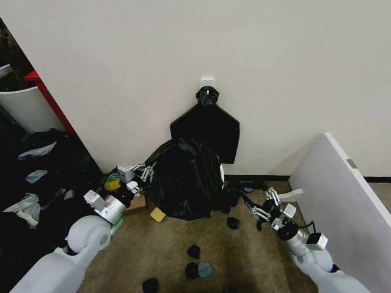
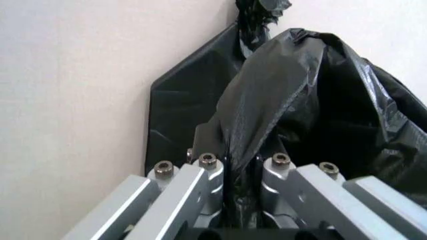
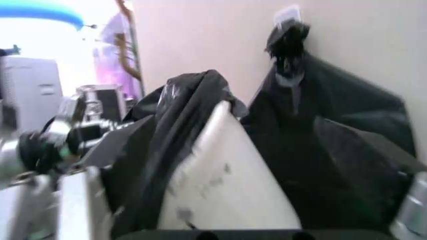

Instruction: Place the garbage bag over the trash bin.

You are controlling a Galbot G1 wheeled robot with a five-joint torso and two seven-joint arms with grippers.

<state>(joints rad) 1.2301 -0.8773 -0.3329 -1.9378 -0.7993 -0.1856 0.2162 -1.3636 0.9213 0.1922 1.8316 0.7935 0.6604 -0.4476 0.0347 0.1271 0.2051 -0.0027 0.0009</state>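
Against the wall: garbage bag (image 1: pixel 183 180) drapes trash bin (image 3: pixel 227 185).
Left claw (image 1: pixel 144 171): clamped on bag edge; it holds nearly still.
Right claw (image 1: pixel 255 204): spread wide, empty.

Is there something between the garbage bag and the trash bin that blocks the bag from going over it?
Nothing visible does. The garbage bag already drapes over most of the trash bin; the right wrist view shows a bare strip of white bin. The left gripper is shut on a fold of the bag. The right gripper is beside the bin.
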